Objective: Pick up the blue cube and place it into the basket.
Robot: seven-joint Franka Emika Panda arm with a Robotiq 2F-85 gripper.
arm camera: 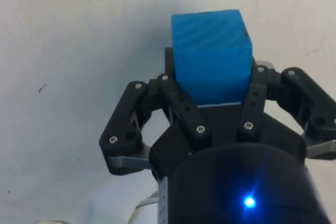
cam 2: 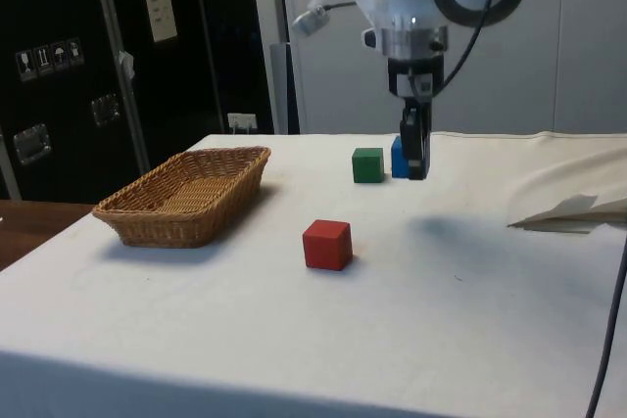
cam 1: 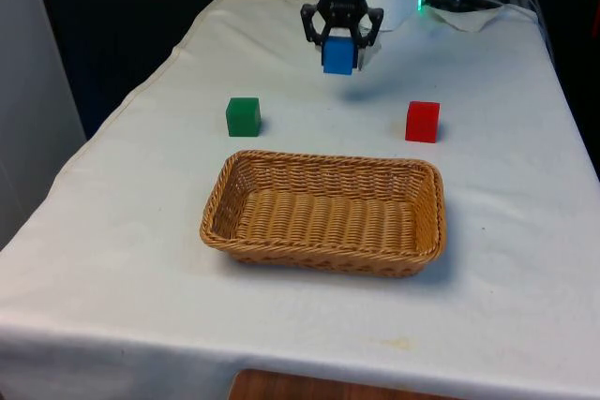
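Observation:
My gripper (cam 1: 338, 55) is shut on the blue cube (cam 1: 337, 56) and holds it in the air above the far part of the table. In the side view the blue cube (cam 2: 399, 158) peeks out beside the black gripper (cam 2: 413, 156), lifted off the cloth with a shadow beneath. The wrist view has the blue cube (arm camera: 211, 56) clamped between the fingers (arm camera: 178, 100). The wicker basket (cam 1: 412, 250) lies nearer the front, well below and in front of the cube; its inside holds nothing. The same basket (cam 2: 147, 227) sits at the side view's left.
A green cube (cam 1: 243, 116) stands behind the basket toward the front view's left, and a red cube (cam 1: 422, 122) toward the right. Crumpled white cloth and cables (cam 1: 469, 7) lie at the far right corner.

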